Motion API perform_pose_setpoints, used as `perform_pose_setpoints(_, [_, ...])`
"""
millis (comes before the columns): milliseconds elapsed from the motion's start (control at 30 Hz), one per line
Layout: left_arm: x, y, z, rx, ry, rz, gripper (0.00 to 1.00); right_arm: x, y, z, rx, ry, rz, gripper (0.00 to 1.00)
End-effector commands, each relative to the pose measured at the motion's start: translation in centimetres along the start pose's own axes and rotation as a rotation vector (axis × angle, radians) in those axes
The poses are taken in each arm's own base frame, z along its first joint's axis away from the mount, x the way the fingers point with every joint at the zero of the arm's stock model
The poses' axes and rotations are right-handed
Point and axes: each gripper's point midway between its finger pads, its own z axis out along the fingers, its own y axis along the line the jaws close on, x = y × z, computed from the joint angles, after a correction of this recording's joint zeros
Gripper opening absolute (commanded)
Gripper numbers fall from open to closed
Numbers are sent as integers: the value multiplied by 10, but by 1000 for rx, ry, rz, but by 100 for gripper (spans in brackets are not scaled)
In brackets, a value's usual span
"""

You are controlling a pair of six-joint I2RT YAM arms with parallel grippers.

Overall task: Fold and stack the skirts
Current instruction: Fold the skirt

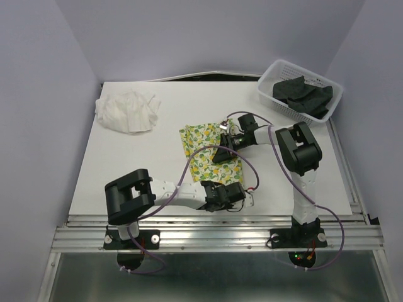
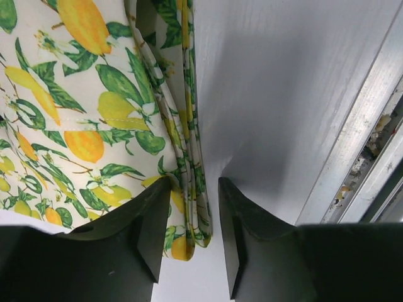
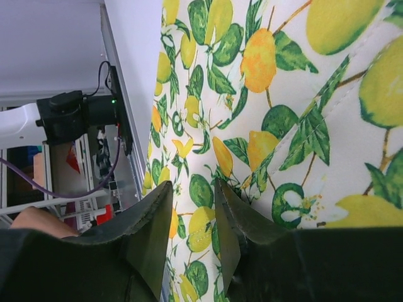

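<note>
Was folding the lemon skirt (image 1: 201,141) on the desk (image 1: 138,163) — straddled it with the right hand (image 3: 193,185), straddled its edge with the left hand (image 2: 194,182), not yet clenched. Needed next, probably: a firm left squeeze.

You saw the lemon-print skirt (image 2: 82,126) as thin, matt woven cloth with a stitched hem, and the table (image 1: 126,170) as smooth, matt white. The white skirt (image 1: 128,111) was soft crumpled cloth, the black skirt (image 1: 303,94) dull cloth, the basket (image 1: 267,94) white plastic mesh, and the jaws matt dark plastic.
</note>
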Motion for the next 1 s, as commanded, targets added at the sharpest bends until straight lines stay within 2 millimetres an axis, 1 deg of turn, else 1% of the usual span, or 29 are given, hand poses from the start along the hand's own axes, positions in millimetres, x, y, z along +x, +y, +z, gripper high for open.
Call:
perform_pose_setpoints(0, [13, -7, 8, 7, 62, 0, 39, 17, -39, 6, 132, 43, 14, 39])
perform_pose_setpoints(100, [15, -7, 11, 21, 69, -3, 28, 20, -40, 5, 135, 52, 18, 37])
perform_pose_setpoints(133, [16, -7, 11, 24, 68, -3, 19, 21, -41, 5, 137, 54, 16, 37])
perform_pose_setpoints(200, [16, -3, 9, 26, 54, -16, 11, 23, -41, 5, 136, 59, 12, 36])
perform_pose_setpoints(233, [17, -3, 9, 26, 54, -17, 3, 23, -42, 5, 136, 60, 9, 36])
perform_pose_setpoints(267, [18, -3, 9, 29, 56, -18, 0, 24, -41, 5, 136, 62, 7, 36])
perform_pose_setpoints(367, [18, 0, 8, 29, 50, -29, 0, 28, -41, 3, 136, 70, -3, 35])
perform_pose_setpoints(533, [9, 17, -2, -8, 5, -45, 0, 31, -42, 3, 141, 77, -6, 34])
perform_pose_setpoints(600, [-3, 28, -13, -25, -40, -61, 0, 32, -42, 2, 143, 80, -10, 34])
perform_pose_setpoints(667, [-9, 36, -22, -34, -59, -70, 0, 32, -42, 2, 143, 81, -12, 34])
perform_pose_setpoints(700, [-17, 43, -30, -46, -88, -80, 0, 32, -41, 1, 145, 79, -18, 34])
perform_pose_setpoints(733, [-18, 47, -32, -49, -92, -85, 0, 33, -41, 1, 147, 81, -17, 34])
perform_pose_setpoints(767, [-25, 51, -39, -51, -113, -88, 0, 33, -42, 1, 147, 85, -19, 34])
perform_pose_setpoints(933, [-37, 60, -55, -54, -162, -111, 0, 36, -42, 0, 152, 91, -18, 34])
perform_pose_setpoints(967, [-37, 56, -55, -33, -161, -102, 0, 37, -42, 0, 154, 93, -14, 34])
